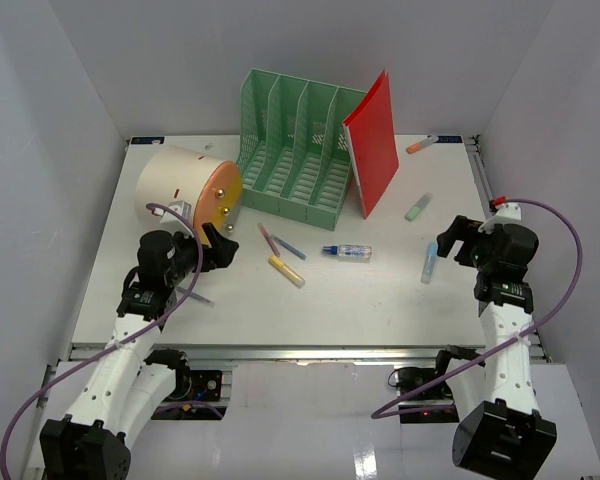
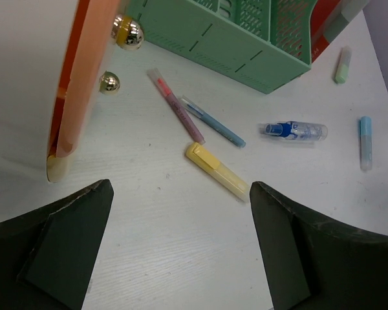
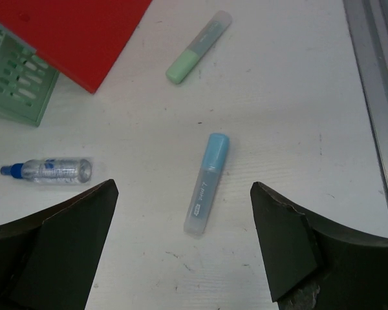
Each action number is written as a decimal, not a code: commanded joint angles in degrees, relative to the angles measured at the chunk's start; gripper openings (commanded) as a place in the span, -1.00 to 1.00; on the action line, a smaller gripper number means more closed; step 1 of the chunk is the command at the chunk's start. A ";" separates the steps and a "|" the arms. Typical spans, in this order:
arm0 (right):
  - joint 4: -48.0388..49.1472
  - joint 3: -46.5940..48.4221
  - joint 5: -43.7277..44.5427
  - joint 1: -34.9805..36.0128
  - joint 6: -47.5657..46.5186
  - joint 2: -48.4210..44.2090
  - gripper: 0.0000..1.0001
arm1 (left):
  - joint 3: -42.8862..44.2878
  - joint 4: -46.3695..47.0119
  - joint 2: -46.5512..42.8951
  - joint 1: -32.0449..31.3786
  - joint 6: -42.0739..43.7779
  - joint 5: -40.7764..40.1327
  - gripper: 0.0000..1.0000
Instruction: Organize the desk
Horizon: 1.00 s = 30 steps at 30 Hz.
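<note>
**The desk (image 1: 380, 300): both my grippers released, items scattered**

The desk fills the top view ahead of my two bases. My left gripper (image 1: 220, 245) hangs at about 9 o'clock from the desk's middle, jaws spread wide with nothing between them. It is just beside the orange face of a beige cylinder (image 1: 185, 190) lying on its side at 10 o'clock. My right gripper (image 1: 448, 245) is likewise spread and empty at 3 o'clock, and a light blue highlighter (image 3: 207, 184) lies on the desk between its fingers in my wrist view.

A green file rack (image 1: 295, 150) stands at 12 o'clock, with a red folder (image 1: 373, 145) leaning at its right end. Near the middle lie a yellow highlighter (image 1: 286, 271), a pink pen (image 1: 268, 238) beside a blue pen (image 1: 288, 247), and a small clear bottle (image 1: 346, 252) with a blue cap. A green highlighter (image 1: 418, 207) lies at 2 o'clock. An orange highlighter (image 1: 421, 144) lies at 1 o'clock, near the far edge.
</note>
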 commanded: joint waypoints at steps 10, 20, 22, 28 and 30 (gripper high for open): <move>-4.68 -3.56 -39.03 -0.16 -29.83 -2.44 0.80 | 11.89 -10.76 3.85 -8.80 -10.37 -11.37 0.96; -6.68 -2.60 -38.72 -0.16 -31.44 -3.73 0.80 | 45.11 -35.00 32.37 -31.57 -23.93 -52.88 0.86; -6.33 -2.76 -38.60 -0.16 -31.28 -4.44 0.80 | 50.22 -39.37 35.30 -32.75 -28.56 -58.10 0.73; -5.70 -2.77 -37.36 -0.16 -30.35 -4.49 0.80 | 59.40 -50.08 45.09 -34.36 -37.77 -69.67 0.47; -5.49 -2.77 -36.83 -0.16 -30.06 -4.55 0.80 | 61.67 -55.08 48.32 -34.37 -41.67 -72.93 0.43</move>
